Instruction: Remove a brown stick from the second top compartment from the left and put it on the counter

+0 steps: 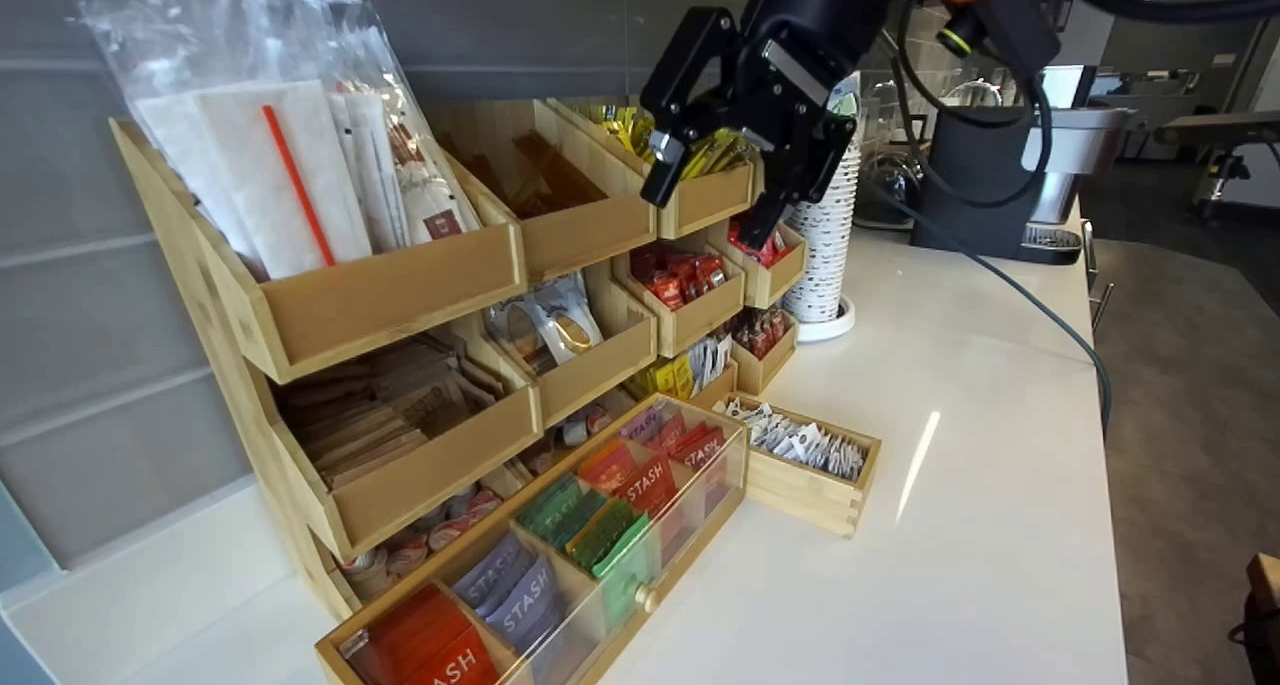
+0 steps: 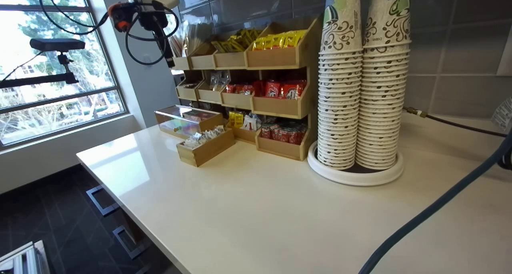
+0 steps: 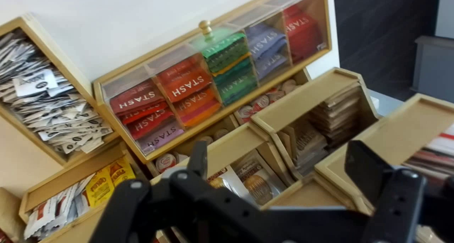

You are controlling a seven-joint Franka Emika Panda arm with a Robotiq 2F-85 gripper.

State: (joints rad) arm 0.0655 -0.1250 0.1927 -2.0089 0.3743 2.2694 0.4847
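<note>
Thin brown sticks lie inside the second top compartment of the tiered wooden rack; single sticks are hard to make out. In the wrist view that compartment shows its front wall between the fingers, and its inside is hidden by the gripper. My gripper is open and empty, raised by the upper tier and apart from the sticks. Its spread fingers also show in the wrist view. In an exterior view the gripper is seen side-on. The white counter also shows in an exterior view.
A bag of straws and napkins fills the leftmost top bin. Yellow packets fill bins on the right. A clear-lidded tea box and an open packet box stand before the rack. Cup stacks stand beside it.
</note>
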